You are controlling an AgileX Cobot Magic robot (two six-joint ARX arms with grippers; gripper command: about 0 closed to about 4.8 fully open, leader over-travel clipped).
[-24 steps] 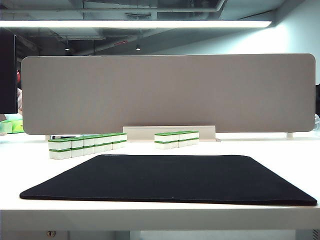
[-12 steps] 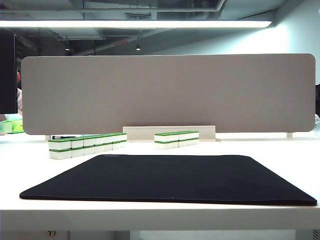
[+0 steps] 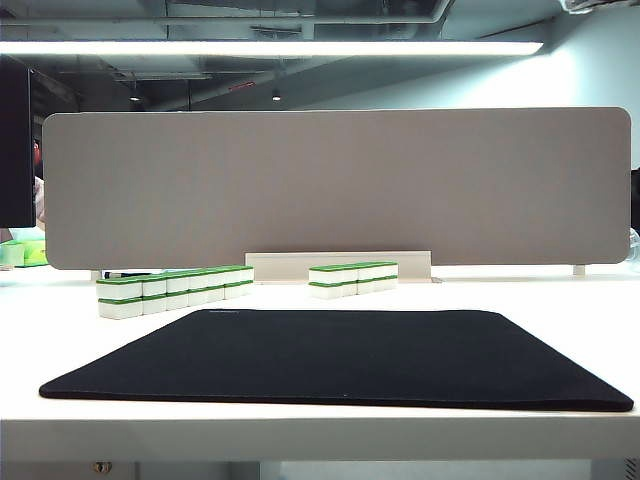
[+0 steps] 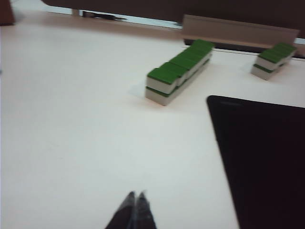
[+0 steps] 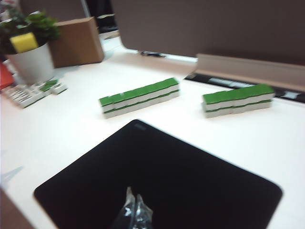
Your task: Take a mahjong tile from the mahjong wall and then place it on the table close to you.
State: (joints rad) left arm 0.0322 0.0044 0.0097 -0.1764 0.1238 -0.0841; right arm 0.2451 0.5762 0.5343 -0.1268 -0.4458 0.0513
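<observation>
Broadly, the white surface point(image 3: 560, 300) lies open on all sides of the black mat point(image 3: 340, 355), whose near edge runs close to the surface's front edge. In the exterior view the mahjong wall point(image 3: 175, 288) stands beyond the mat's far left corner, a row stacked two high with green tops; a shorter row of tiles point(image 3: 352, 277) stands apart to its right, nearer the grey divider panel point(image 3: 340, 185) that closes off the far side. A clear strip of surface separates both rows from the mat, and another gap lies between the rows themselves. Only a small part of the right arm shows in the exterior view, at the top right corner.

The left gripper point(image 4: 135, 202) hovers over bare surface beside the mat's left edge, well short of the mahjong wall point(image 4: 180, 70); its jaws are pressed tip to tip and hold nothing.

The right gripper point(image 5: 135, 202) hangs above the mat point(image 5: 162, 181), with both rows well ahead of it (the picture is somewhat blurred). Its jaws also appear closed together and empty. To the far side in that view stand a potted plant point(image 5: 28, 52), a cardboard box point(image 5: 76, 42) and some loose tiles point(image 5: 33, 91).
</observation>
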